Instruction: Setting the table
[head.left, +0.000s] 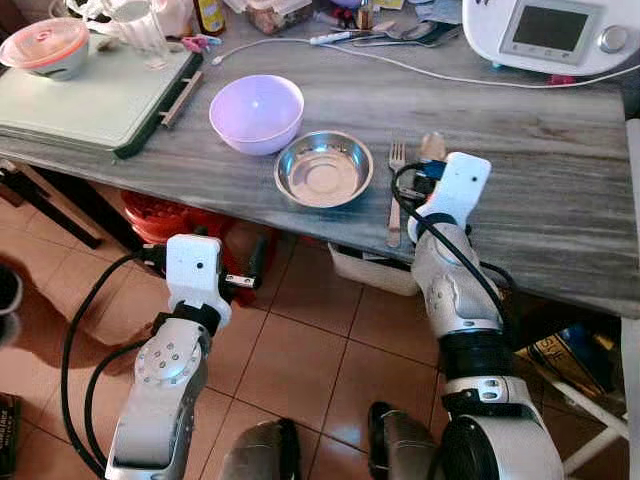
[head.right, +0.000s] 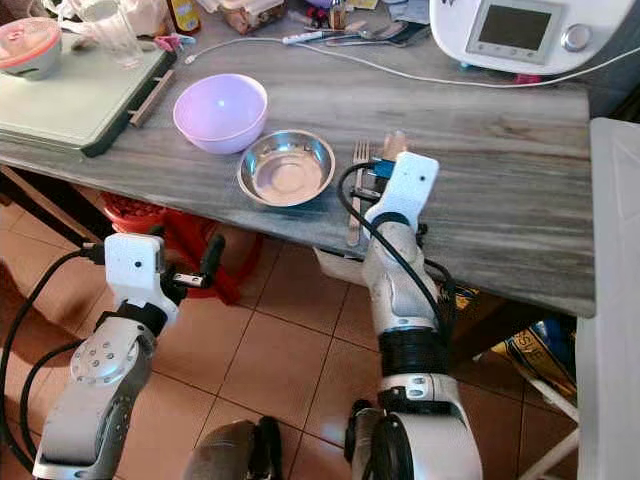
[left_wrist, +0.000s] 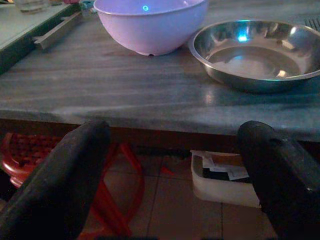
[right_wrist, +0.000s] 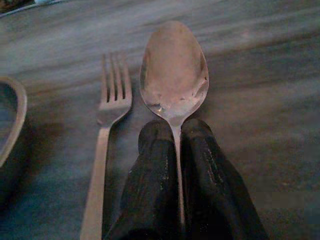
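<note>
we are placing the silver metal spoon (right_wrist: 174, 75): our right gripper (right_wrist: 176, 131) pinches its handle near the counter's front edge, beside the steel fork (right_wrist: 110, 105). next, release it. left gripper (left_wrist: 170, 150) hangs spread.

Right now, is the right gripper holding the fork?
No, the right gripper is closed on the handle of the spoon, while the fork lies free beside it on the table.

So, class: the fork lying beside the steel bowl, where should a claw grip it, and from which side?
Grip the fork mid-handle, coming from above at the table's near edge. It lies flat, tines pointing away, with the steel bowl on one side and the spoon, held in the right claw, on the other, so the sides are crowded.
</note>
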